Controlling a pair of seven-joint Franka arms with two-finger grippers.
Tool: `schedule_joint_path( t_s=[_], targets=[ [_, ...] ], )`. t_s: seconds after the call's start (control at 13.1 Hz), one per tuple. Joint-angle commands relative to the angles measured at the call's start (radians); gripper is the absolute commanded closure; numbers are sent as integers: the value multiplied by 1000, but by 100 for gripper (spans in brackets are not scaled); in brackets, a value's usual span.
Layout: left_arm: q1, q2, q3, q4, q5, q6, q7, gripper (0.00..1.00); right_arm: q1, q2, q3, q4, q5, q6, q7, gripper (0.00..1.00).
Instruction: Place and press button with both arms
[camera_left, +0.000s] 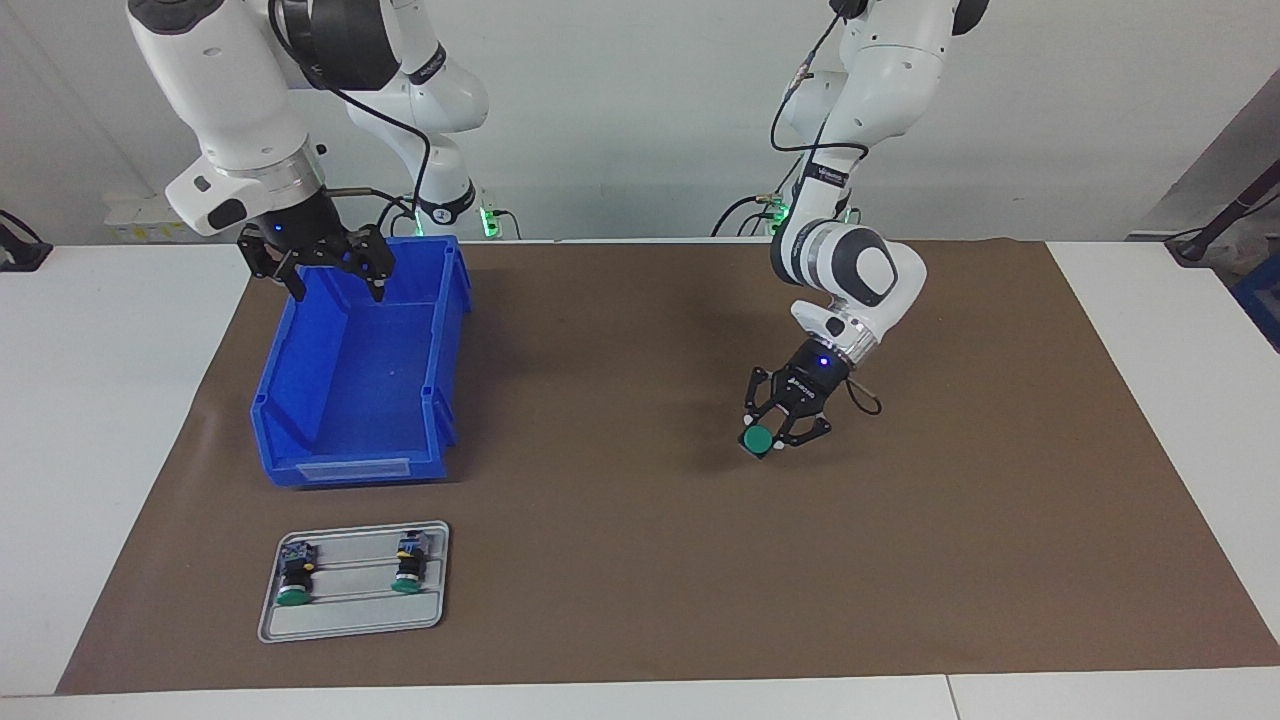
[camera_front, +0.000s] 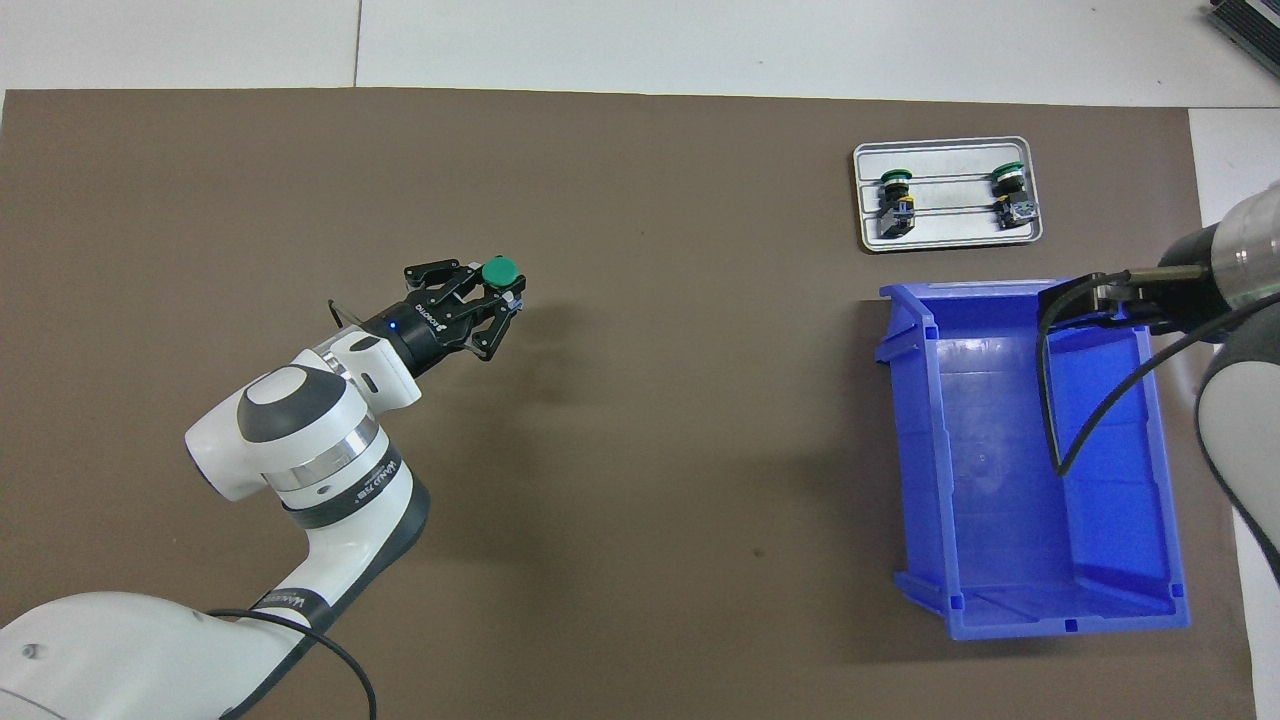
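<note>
A: While the counter (camera_left: 640, 620) under the brown mat (camera_left: 640, 560) lies flat, nothing on it marks a spot, so where can the drop go wrong?

B: Mostly at the release. The left tool (camera_left: 780, 432) hangs low over the mat toward the left arm's end, clamped on the button (camera_left: 757, 438), whose green cap faces up and outward at a tilt. If it lets go at that angle, I judge the button lands on its side and rolls on its round body.

A: And the bin (camera_left: 350, 400)?

B: It sits well apart at the right arm's end. The right tool (camera_left: 322, 270) waits over its rim nearest the tray, fingers spread and empty. The risk I see there is the reach: it must cross most of the mat to press, and a button lying on its side offers no cap to push.

A: The tray (camera_left: 352, 580)?

B: Farther from the robots than the bin, with two spare buttons (camera_left: 293, 578) lying in its grooves. A low sweep by either arm could knock them, though neither is over them.
</note>
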Motion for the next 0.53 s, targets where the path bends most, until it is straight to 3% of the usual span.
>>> schedule_joint_path(
  t_s=[0.0,0.46],
  targets=[
    [46,-2,-2,-68,-26,-99,111,98,-4,-13,1,-10,11,-7,-27,0],
    [47,-19,-2,-177,-52,-195,244,98,-4,-13,1,-10,11,-7,-27,0]
  ],
)
